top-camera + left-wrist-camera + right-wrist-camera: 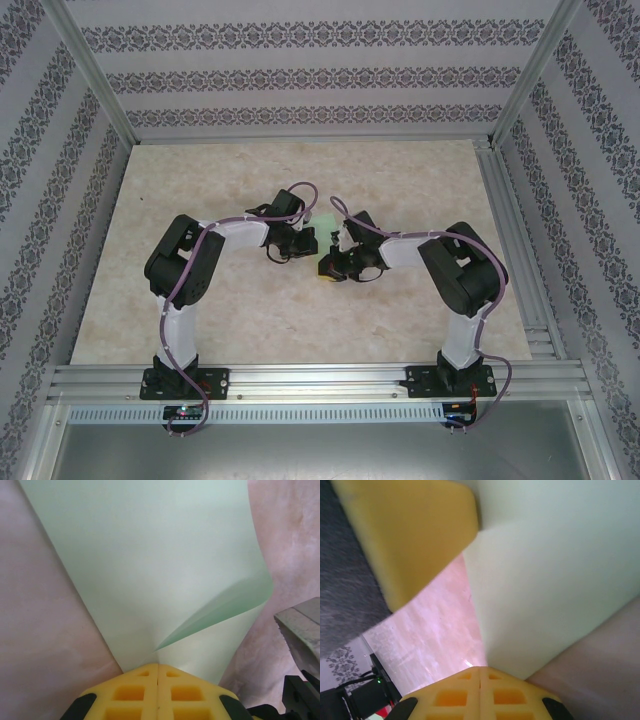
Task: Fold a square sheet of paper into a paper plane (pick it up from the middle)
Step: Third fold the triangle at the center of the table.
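Soft, even light falls on a pale, marbled beige table [200, 310]. The back wall [300, 80] runs in white bands and dark floral stripes, and the same paper covers the left wall [45, 220] and right wall [595, 220]. An aluminium post [95, 75] meets the far left corner, with its twin [535, 65] at the far right. A slotted aluminium rail [320, 378] lines the near edge, with a perforated strip [320, 412] just below, then a grey metal sheet [320, 450].
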`<state>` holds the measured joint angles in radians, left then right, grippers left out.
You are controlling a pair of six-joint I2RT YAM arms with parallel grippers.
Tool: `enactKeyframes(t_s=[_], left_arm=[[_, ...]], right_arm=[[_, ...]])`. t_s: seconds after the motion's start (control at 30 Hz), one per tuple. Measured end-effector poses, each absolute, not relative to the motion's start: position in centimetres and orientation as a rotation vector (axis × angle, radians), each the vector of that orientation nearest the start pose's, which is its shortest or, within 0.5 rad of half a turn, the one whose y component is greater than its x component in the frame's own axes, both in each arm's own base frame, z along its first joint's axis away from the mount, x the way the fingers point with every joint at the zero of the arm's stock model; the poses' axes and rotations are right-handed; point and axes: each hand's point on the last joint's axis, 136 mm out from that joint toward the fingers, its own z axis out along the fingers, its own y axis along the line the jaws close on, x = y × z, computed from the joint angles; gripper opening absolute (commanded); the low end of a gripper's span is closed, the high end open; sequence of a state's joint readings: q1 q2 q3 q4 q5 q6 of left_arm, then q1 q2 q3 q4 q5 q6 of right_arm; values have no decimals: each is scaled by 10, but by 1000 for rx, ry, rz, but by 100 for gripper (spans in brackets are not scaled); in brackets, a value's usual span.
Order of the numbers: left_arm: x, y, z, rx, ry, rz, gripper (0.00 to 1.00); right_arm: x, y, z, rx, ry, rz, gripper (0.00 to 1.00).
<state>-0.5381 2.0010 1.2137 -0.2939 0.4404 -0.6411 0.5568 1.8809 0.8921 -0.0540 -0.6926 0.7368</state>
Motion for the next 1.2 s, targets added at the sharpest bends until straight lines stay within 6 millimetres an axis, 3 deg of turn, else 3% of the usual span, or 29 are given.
enactKeyframes(t_s=[0.27,0.4,0.5,0.67,1.2], left_arm=[[352,-295,20,12,2838,-920,7],[352,-295,20,12,2838,-920,6],[352,-295,20,12,2838,-920,6],[352,-295,20,13,2838,-920,7],[352,-295,20,13,2838,-920,7]], right_arm=[[276,295,23,-25,2855,1268,9],[302,285,59,-3,2718,1285,9],[323,273,68,32,2661,1263,9],[333,272,57,26,2678,1224,9],[334,273,24,27,2778,1164,8]])
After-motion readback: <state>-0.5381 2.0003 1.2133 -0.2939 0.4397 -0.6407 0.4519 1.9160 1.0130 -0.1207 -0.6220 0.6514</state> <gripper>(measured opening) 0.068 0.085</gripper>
